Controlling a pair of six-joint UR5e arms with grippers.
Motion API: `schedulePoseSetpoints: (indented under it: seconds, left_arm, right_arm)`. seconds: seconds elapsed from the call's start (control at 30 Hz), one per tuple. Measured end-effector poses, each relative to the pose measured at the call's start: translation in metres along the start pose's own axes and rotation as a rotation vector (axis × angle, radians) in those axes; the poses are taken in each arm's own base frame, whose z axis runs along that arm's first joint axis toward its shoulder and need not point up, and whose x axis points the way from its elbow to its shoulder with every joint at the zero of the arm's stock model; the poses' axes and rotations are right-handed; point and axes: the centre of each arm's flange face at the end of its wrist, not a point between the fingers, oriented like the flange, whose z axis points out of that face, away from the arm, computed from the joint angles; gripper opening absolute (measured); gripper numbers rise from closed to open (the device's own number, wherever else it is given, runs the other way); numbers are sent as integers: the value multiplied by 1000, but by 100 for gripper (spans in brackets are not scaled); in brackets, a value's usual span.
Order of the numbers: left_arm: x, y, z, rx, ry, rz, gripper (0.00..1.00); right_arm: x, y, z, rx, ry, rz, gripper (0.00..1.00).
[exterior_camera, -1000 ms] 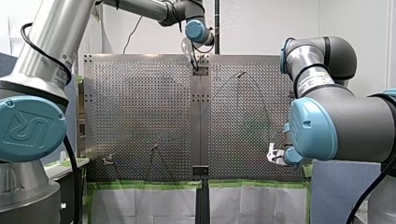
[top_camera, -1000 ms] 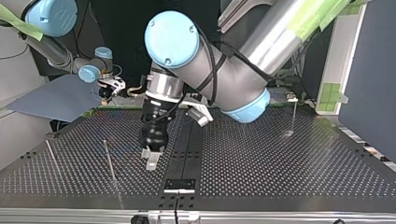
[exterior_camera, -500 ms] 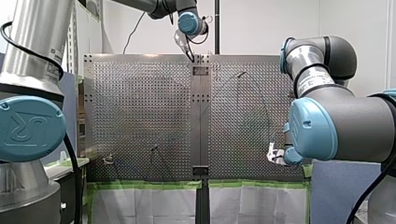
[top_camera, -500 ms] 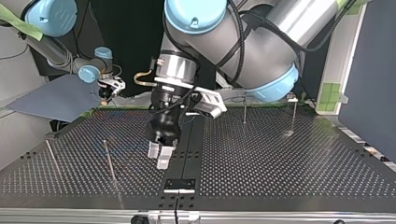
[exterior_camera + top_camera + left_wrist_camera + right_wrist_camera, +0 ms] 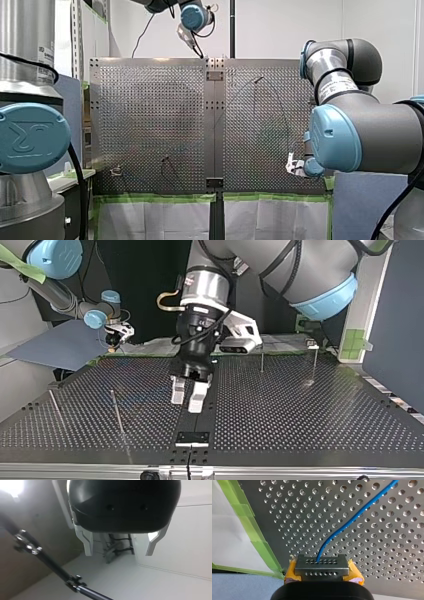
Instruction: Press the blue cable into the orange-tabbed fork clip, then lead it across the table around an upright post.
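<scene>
The blue cable (image 5: 344, 525) runs from my right gripper (image 5: 322, 561) out over the perforated table (image 5: 387, 555). That gripper's metal fingers with yellow pads are shut on the cable's end. It sits at the table's near right edge in the front view (image 5: 293, 167) and at the top view's far left (image 5: 116, 337). My left gripper (image 5: 188, 401) hangs open over the table's middle strip, tilted, its pale fingers (image 5: 177, 392) apart and holding nothing. The left wrist view shows the left gripper (image 5: 119, 552) against a pale wall only. No orange-tabbed clip can be made out.
Thin upright posts stand on the table: two at the top view's left (image 5: 118, 412), two at its back right (image 5: 262, 360) (image 5: 315, 357). A small fitting (image 5: 116, 171) sits near the front view's lower left. Green tape (image 5: 249, 530) lines the table edge by my right gripper.
My left arm has risen off the table and swung toward the top view's right, its gripper staying open. My right arm has not moved.
</scene>
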Motion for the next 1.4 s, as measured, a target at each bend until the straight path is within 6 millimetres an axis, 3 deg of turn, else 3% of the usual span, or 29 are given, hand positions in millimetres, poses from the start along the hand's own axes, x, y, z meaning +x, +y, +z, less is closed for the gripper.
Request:
schedulePoseSetpoints:
  seconds: [0.17,0.33,0.73,1.4]
  left_arm:
    - [-15,0,-12,16,-42,-21,98]
    - [-11,7,-21,20,-55,-28,98]
    - [22,39,-46,-49,-34,-16,98]
    - [79,97,-106,-136,119,78,98]
  right_arm:
    - [1,0,0,0,0,-3,0]
    - [1,-1,0,1,1,-9,0]
    - [1,-3,0,5,1,-12,0]
    - [2,-4,0,5,2,-14,0]
